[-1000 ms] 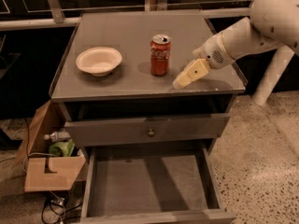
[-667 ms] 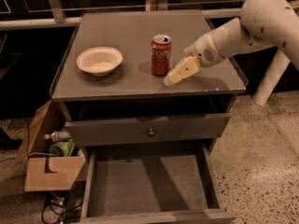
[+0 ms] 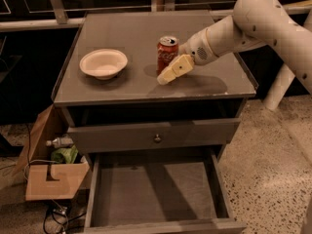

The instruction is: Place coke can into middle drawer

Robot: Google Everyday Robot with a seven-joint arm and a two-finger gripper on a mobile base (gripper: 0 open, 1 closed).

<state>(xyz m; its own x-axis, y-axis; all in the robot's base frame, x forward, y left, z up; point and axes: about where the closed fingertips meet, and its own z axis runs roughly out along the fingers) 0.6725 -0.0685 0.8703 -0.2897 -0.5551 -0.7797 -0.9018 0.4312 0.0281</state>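
The red coke can (image 3: 167,52) stands upright near the middle of the grey cabinet top (image 3: 122,28). My gripper (image 3: 168,72) has come in from the right at the can's lower right side, low over the top. It is open, and its near cream finger (image 3: 174,68) lies across the front of the can's base. The far finger is hidden behind the can. The middle drawer (image 3: 146,191) is pulled out at the bottom front, with a bare grey floor and nothing in it.
A cream-white bowl (image 3: 103,62) sits left of the can. A shut drawer with a brass knob (image 3: 157,138) is above the open one. A cardboard box (image 3: 51,177) with a bottle and cables lies on the floor at left. A white post (image 3: 280,84) stands at right.
My gripper has moved left along the cabinet top, from a gap right of the can to right against its lower right side. The can, the bowl and the drawers have not moved.
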